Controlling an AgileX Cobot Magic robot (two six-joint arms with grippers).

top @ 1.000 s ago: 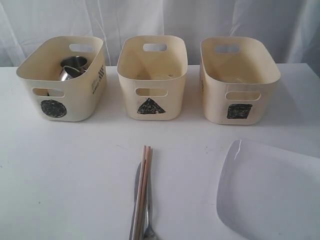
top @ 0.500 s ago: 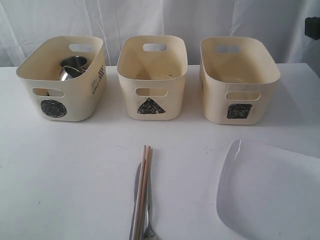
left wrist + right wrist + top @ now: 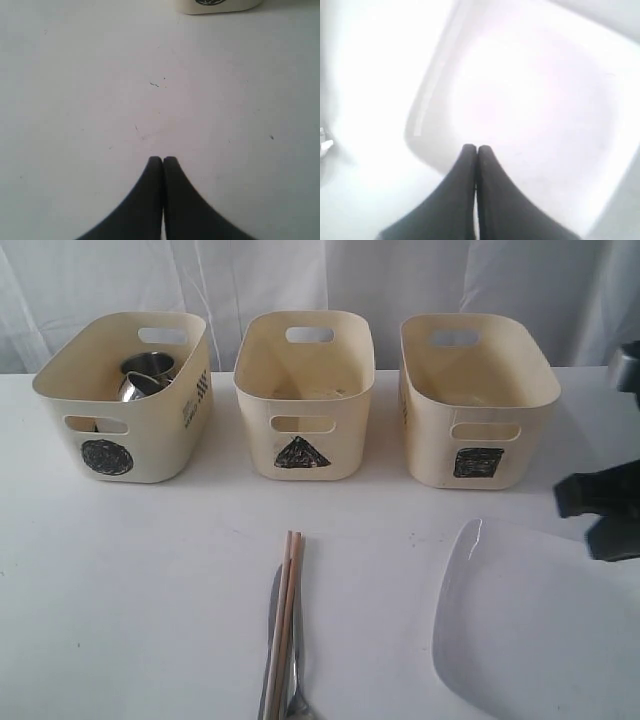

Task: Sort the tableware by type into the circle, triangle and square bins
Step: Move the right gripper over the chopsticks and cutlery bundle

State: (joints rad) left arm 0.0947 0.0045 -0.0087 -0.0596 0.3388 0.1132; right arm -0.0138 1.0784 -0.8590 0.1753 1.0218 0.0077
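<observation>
Found right gripper pressed shut on nothing, hanging over the large white plate, tips near one rounded corner of its rim, the plate lying flat on the table at front right, just before the square bin. Found left gripper likewise closed and empty above bare table, well apart from the plate. Judged right arm the nearer; expect need to open and take that rim.
</observation>
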